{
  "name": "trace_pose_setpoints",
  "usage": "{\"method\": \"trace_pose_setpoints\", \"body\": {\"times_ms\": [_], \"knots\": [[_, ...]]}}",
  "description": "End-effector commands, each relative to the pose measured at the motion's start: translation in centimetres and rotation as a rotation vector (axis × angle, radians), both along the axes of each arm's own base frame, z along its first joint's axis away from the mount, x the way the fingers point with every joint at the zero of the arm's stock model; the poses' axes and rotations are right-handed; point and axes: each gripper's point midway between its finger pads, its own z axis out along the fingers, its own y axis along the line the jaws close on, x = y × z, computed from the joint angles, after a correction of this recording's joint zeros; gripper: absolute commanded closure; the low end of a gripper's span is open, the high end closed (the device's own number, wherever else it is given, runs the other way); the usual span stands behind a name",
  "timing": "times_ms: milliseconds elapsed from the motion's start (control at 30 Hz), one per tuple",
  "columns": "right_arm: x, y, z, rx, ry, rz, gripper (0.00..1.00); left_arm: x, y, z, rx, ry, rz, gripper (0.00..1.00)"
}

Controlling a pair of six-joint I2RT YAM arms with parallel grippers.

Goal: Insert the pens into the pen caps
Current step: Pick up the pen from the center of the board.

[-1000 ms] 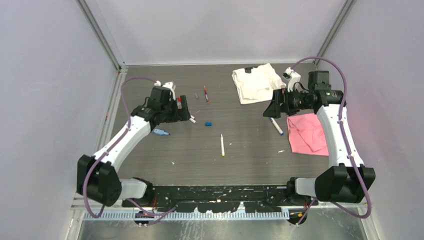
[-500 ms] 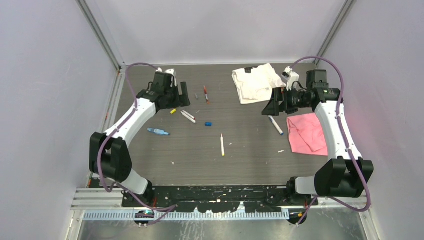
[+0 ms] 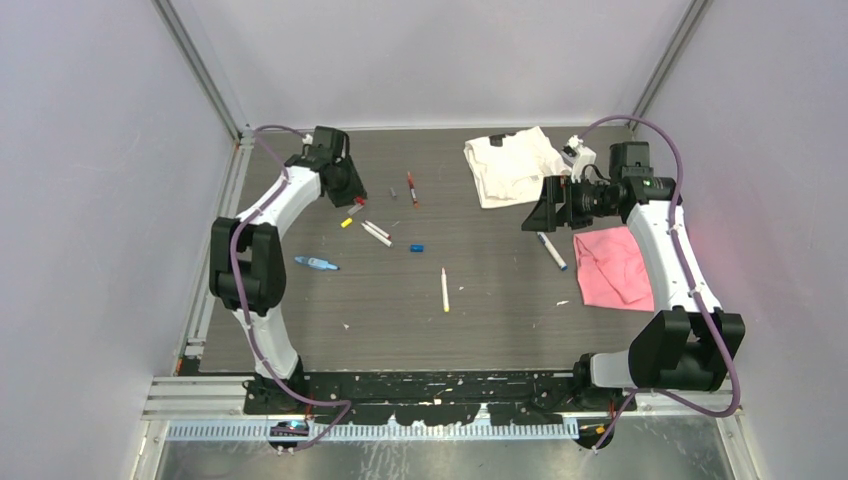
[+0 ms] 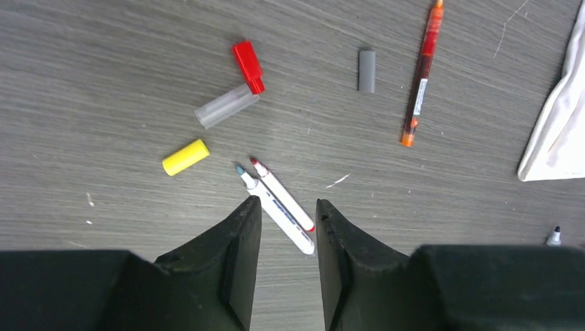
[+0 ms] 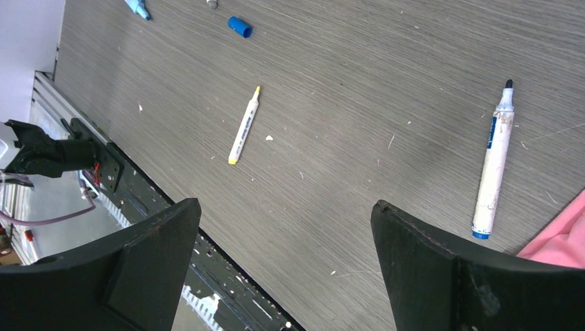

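Left gripper (image 4: 286, 201) hovers over two side-by-side pens (image 4: 276, 188), jaws slightly apart, empty. It should straddle just one barrel, mid-length. Right gripper (image 5: 284, 205) spread wide, holding nothing.

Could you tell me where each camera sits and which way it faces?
Top external: above and behind the bases, looking down on the table; left arm and right arm show.
Left wrist: on the left arm, facing down at two white pens; its fingers show.
Right wrist: on the right arm, angled down and leftward across the table; its fingers show.
Shared: right wrist and top both see the yellow-tipped pen.
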Motion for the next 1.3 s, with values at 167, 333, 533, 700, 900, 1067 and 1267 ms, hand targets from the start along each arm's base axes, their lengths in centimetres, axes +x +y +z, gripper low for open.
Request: {"method": "trace_pose_setpoints", "body": {"times_ms": [167,333,533,700,900,1067,1267], "knots": [[0.6,0.3,0.0,0.023,-0.014,0.005,0.00,-1.6,-1.9,-1.2,-0.050,0.012,0.267,0.69],[0.7,0.4,-0.2,0.036,-0.002,0.004,0.00,-2.4,-2.5,-2.1,-0.041,0.000,0.362,0.73],[0.7,0.6,-0.2,0.048,-0.002,0.006,0.00,-3.4,-3.9,-3.4,0.001,0.044,0.372,0.74],[0.5,0.7,-0.1,0.052,-0.006,0.005,0.00,-3.5,-4.1,-4.1,0.017,0.058,0.372,0.74],[0.3,0.8,0.0,0.059,-0.007,0.007,0.00,-3.2,-4.6,-4.7,0.024,0.064,0.347,0.75],[0.3,0.8,0.0,0.061,-0.007,0.006,0.00,-3.3,-4.8,-5.5,0.033,0.082,0.342,0.75],[0.2,0.8,0.1,0.061,-0.009,0.008,0.00,-3.4,-4.8,-6.3,0.045,0.094,0.338,0.75]]}}
